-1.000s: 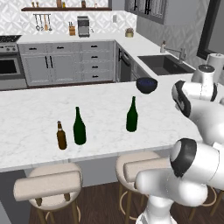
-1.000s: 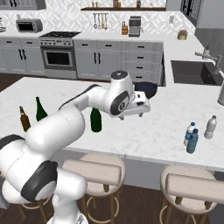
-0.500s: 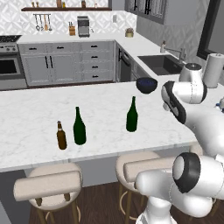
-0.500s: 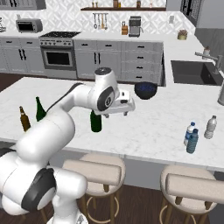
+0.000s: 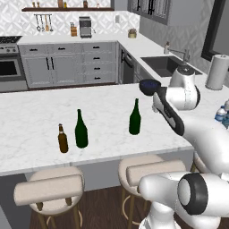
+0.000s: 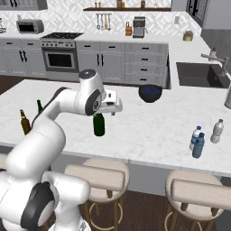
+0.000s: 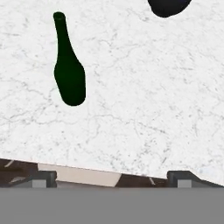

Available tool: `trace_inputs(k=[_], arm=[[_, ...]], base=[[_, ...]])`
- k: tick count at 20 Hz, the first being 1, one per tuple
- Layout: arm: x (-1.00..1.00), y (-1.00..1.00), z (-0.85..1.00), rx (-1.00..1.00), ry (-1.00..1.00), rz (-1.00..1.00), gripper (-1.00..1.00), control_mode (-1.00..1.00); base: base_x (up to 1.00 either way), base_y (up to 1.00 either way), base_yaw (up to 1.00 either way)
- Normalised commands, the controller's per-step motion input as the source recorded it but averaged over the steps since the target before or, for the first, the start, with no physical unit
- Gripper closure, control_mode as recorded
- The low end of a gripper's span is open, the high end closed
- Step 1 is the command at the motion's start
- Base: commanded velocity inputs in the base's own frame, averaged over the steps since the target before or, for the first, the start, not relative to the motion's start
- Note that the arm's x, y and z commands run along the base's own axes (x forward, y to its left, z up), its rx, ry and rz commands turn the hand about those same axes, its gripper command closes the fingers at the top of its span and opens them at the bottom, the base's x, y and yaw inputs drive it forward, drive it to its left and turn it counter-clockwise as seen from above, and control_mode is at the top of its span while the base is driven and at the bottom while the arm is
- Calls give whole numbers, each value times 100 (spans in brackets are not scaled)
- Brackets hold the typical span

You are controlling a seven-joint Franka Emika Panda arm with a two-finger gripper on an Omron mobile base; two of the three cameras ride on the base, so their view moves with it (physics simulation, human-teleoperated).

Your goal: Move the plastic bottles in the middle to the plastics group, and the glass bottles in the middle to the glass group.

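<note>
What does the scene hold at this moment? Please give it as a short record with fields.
surface: white marble counter
middle: one green wine bottle, upright, alone
glass group: brown beer bottle beside dark green wine bottle
plastics group: small water bottles standing close together
other: dark bowl
gripper: above the counter, fingers spread, holding nothing
</note>
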Motion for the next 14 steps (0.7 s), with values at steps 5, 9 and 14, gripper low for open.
trace_inputs(k=[5,9,14], arm=[[19,53,2,15,-3,0,-100,-100],[24,48,6,11,0,0,-100,-100],[30,38,2,2,0,0,-100,-100]], base=[[0,0,0],[0,0,0],[0,0,0]])
